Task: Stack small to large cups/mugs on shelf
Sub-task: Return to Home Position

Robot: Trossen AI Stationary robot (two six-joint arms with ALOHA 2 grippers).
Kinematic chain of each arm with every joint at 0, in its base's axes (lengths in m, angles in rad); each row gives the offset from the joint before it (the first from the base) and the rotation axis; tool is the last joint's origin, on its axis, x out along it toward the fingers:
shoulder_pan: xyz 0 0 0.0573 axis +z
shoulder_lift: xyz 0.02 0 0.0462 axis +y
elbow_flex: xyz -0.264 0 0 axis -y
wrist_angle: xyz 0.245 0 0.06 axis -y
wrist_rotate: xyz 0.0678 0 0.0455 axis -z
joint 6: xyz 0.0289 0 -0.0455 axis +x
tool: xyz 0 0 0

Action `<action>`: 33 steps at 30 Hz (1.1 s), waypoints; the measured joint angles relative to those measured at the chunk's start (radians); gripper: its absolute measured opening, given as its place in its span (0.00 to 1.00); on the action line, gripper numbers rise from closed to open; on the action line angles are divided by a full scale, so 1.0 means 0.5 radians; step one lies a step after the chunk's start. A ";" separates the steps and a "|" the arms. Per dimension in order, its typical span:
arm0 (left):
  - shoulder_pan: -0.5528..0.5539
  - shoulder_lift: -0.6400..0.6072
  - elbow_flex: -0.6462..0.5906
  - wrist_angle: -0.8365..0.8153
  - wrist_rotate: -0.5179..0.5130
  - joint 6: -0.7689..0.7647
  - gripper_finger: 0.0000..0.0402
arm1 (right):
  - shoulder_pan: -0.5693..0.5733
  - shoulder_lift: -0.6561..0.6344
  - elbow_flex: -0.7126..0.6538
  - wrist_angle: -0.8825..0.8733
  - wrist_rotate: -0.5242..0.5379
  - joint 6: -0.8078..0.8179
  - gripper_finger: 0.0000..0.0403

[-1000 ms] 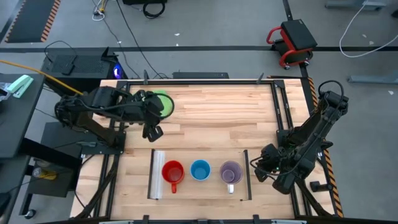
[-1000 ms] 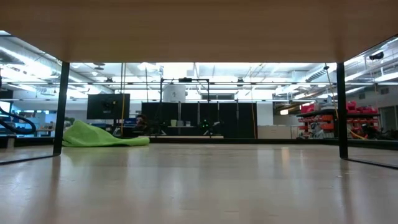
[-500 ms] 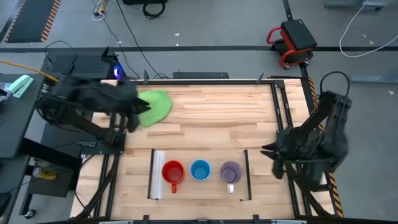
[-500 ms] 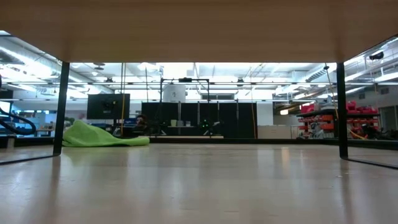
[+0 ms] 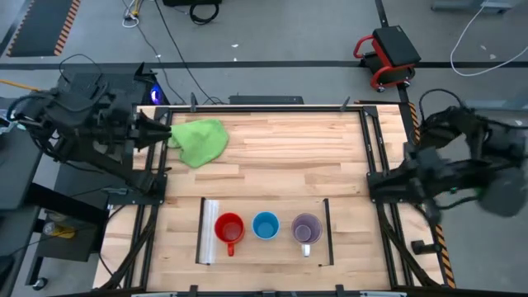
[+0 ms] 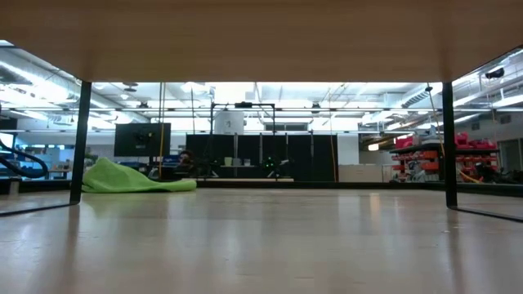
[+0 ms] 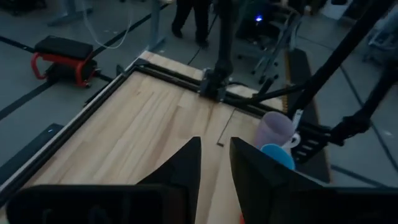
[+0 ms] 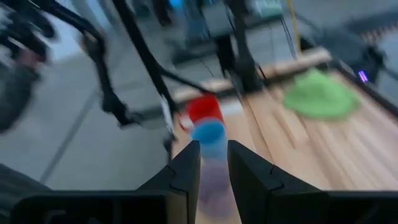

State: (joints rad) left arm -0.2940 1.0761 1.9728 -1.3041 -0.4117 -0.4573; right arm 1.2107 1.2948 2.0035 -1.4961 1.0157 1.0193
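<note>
high cam: overhead, far, straight down, whole table (image 5: 272,157) in frame. low cam: tabletop level, facing the room, green cloth (image 6: 131,178) at 9 o'clock; high shows it at the table's 11. left wrist cam looks across the boards to the lilac mug (image 7: 275,129); right wrist cam, facing opposite, sees red mug (image 8: 204,109), same cloth.

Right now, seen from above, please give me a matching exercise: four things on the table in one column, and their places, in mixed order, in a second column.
Things:
1. red mug
2. light-blue cup
3. lilac mug
4. green cloth

Places:
A. between the two mugs
B. next to the thin dark rail
C. next to the silvery rail
D. on the table, apart from the row

Pairs: 1-C, 2-A, 3-B, 4-D
</note>
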 joint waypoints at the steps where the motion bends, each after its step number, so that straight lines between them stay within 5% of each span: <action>1: -0.020 0.000 -0.008 0.024 -0.001 -0.004 0.23 | 0.079 -0.024 0.001 0.039 0.086 -0.045 0.22; 5: -0.134 -0.039 -0.219 0.214 0.002 0.029 0.23 | 0.499 -0.116 -0.161 0.165 0.612 0.029 0.22; 9: -0.284 -0.141 -0.699 0.777 0.013 0.137 0.21 | 0.873 -0.121 -0.564 0.218 1.100 0.487 0.22; 12: -0.352 -0.256 -1.010 1.161 0.089 0.265 0.21 | 0.918 -0.098 -0.887 0.228 1.084 0.999 0.22; 18: -0.361 -0.609 -1.341 1.257 -0.024 0.100 0.23 | 0.737 -0.176 -1.209 0.190 1.107 1.561 0.22; 25: -0.362 -0.882 -1.720 1.514 -0.034 0.123 0.22 | 0.762 -0.379 -1.173 0.149 1.110 1.169 0.22; 33: -0.361 -1.048 -1.836 1.579 -0.028 0.168 0.21 | 0.971 -0.666 -1.123 0.154 1.101 0.844 0.22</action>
State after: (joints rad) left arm -0.4747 0.5524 1.0546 -0.5147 -0.4255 -0.3733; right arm 1.6959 0.9618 1.4422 -1.4190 1.5663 1.4413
